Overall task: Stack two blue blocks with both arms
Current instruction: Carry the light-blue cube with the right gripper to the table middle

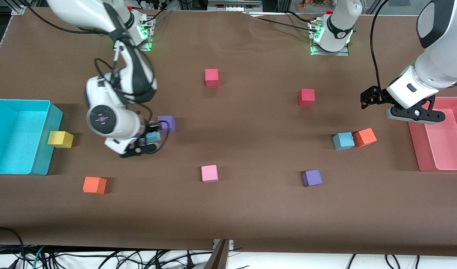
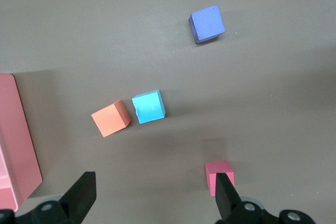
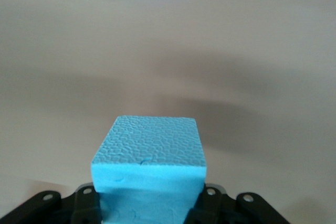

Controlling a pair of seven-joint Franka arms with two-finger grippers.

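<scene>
One blue block (image 1: pixel 153 137) sits between the fingers of my right gripper (image 1: pixel 149 141), well above the table, next to a purple cube (image 1: pixel 167 123) in the front view. In the right wrist view the same blue block (image 3: pixel 149 171) fills the gap of the right gripper (image 3: pixel 148 205), and both black fingers (image 3: pixel 86 202) press its sides. The second blue block (image 1: pixel 343 141) lies on the table touching an orange cube (image 1: pixel 364 137); the left wrist view shows this blue block (image 2: pixel 148 106) too. My left gripper (image 1: pixel 418 115) hangs open and empty in the air over the pink bin's rim (image 1: pixel 415 144). In its own view the left gripper (image 2: pixel 155 198) holds nothing.
A cyan bin (image 1: pixel 45 157) stands at the right arm's end with a yellow cube (image 1: pixel 60 139) against it. Loose on the cloth are an orange cube (image 1: pixel 94 185), a pink cube (image 1: pixel 209 173), a purple cube (image 1: pixel 312 178) and two red cubes (image 1: pixel 212 77) (image 1: pixel 306 97).
</scene>
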